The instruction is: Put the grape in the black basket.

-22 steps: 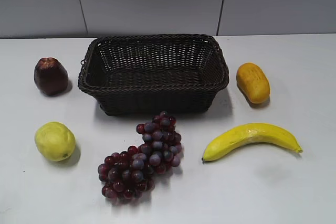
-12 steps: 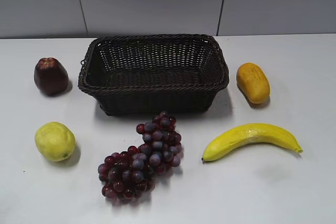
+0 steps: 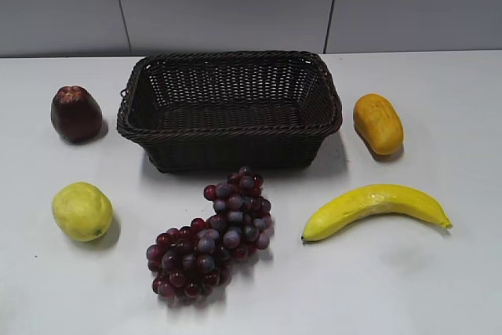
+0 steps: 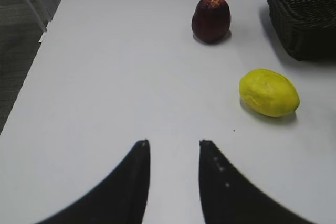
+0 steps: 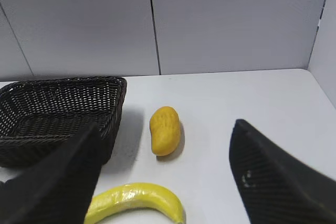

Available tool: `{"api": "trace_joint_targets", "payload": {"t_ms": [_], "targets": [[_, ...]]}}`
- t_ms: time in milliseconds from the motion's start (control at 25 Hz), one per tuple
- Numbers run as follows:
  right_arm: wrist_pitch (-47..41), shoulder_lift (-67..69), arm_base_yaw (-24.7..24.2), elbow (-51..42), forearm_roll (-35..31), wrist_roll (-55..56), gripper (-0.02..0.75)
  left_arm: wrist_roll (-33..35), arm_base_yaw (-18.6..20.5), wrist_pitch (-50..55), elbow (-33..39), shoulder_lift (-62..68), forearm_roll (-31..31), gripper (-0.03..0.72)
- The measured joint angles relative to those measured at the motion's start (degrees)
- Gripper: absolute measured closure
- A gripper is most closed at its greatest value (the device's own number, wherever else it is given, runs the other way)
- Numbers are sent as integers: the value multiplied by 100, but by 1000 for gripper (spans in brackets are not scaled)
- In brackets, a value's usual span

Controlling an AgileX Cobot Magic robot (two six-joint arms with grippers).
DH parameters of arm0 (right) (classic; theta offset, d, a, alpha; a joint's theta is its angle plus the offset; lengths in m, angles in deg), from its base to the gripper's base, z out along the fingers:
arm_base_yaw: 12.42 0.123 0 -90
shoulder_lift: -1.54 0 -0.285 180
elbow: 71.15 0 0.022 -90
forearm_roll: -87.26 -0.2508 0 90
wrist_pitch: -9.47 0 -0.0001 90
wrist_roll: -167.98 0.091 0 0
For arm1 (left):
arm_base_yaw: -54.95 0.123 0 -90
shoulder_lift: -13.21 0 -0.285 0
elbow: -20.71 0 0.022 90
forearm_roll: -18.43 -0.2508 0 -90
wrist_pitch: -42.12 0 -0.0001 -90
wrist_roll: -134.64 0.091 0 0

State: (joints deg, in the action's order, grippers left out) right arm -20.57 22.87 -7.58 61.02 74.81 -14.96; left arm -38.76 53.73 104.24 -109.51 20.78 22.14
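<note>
The grape (image 3: 210, 235), a long bunch of dark red and purple berries, lies on the white table just in front of the black basket (image 3: 230, 151). The woven basket stands empty at the table's middle back; it also shows in the left wrist view (image 4: 304, 14) and the right wrist view (image 5: 58, 114). Neither gripper shows in the exterior view. My left gripper (image 4: 173, 142) is open and empty over bare table at the left. My right gripper (image 5: 166, 124) is wide open and empty above the table's right side. The grape is out of the left wrist view, and part of it shows at the lower left edge of the right wrist view.
A dark red apple-like fruit (image 3: 75, 114) sits left of the basket, a yellow-green lemon (image 3: 81, 211) in front of it. An orange mango-like fruit (image 3: 377, 123) lies right of the basket, a banana (image 3: 375, 207) in front of it. The table's left edge (image 4: 31, 72) shows.
</note>
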Motion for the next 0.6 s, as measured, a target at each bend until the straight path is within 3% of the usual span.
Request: {"api": "trace_joint_targets", "payload": {"t_ms": [160,360,600], "targets": [[793,1075,0,-71,-51,6,164,0,0,0,0,0,0,452],[755,2792,107,157,-405,-99,164,0,0,0,0,0,0,452],[310,4504,946,681,-1428,-601,165,0,0,0,0,0,0,452]]}}
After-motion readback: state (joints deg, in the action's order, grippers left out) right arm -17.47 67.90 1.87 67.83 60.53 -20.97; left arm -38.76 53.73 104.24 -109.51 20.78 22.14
